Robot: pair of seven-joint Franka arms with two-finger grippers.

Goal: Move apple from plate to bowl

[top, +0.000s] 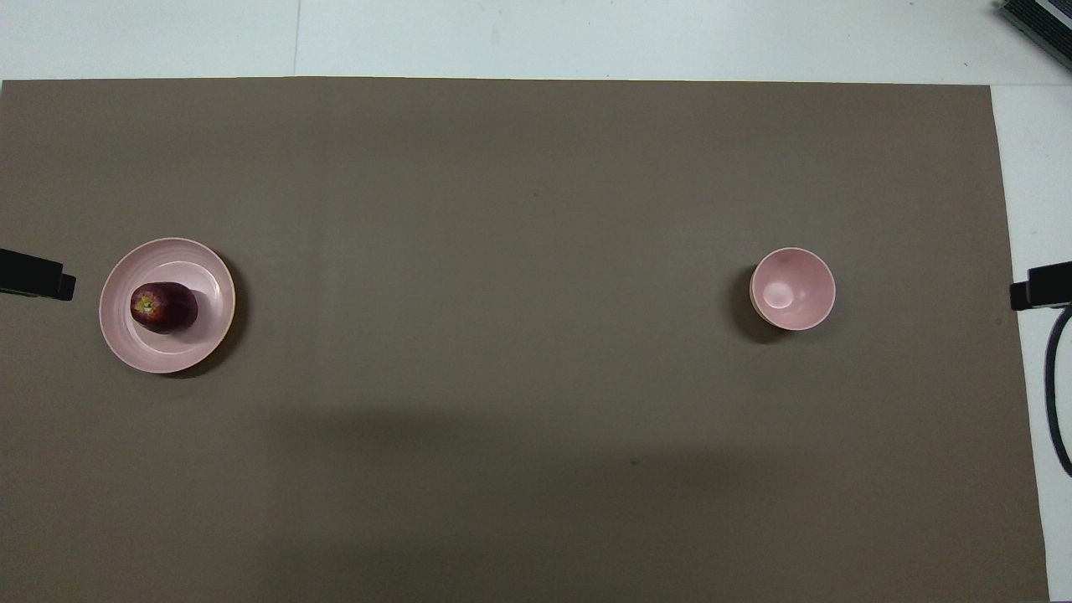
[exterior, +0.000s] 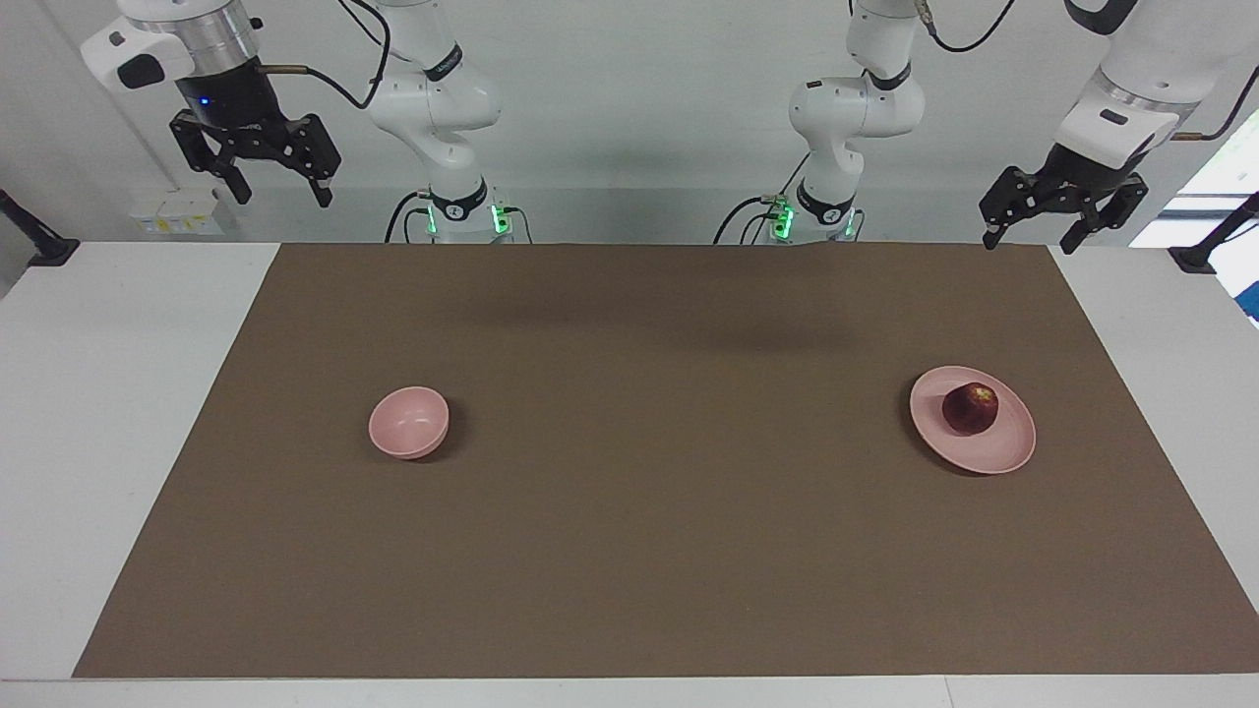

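Observation:
A dark red apple [exterior: 970, 408] [top: 164, 307] lies on the pale pink plate [exterior: 993, 452] [top: 172, 352] toward the left arm's end of the table. The small pink bowl [exterior: 408, 423] [top: 792, 289] stands empty toward the right arm's end. My left gripper [exterior: 1028, 236] is open and empty, raised high over the brown mat's edge nearest the robots, apart from the plate; only part of the hand, not the fingers, shows in the overhead view. My right gripper [exterior: 280, 192] is open and empty, held high at its own end, where the arm waits.
A brown mat [exterior: 629, 551] covers most of the white table [exterior: 98, 393]. Black clamp mounts [exterior: 1200, 256] stand at both ends of the table. A dark object [top: 1038, 25] sits at one table corner.

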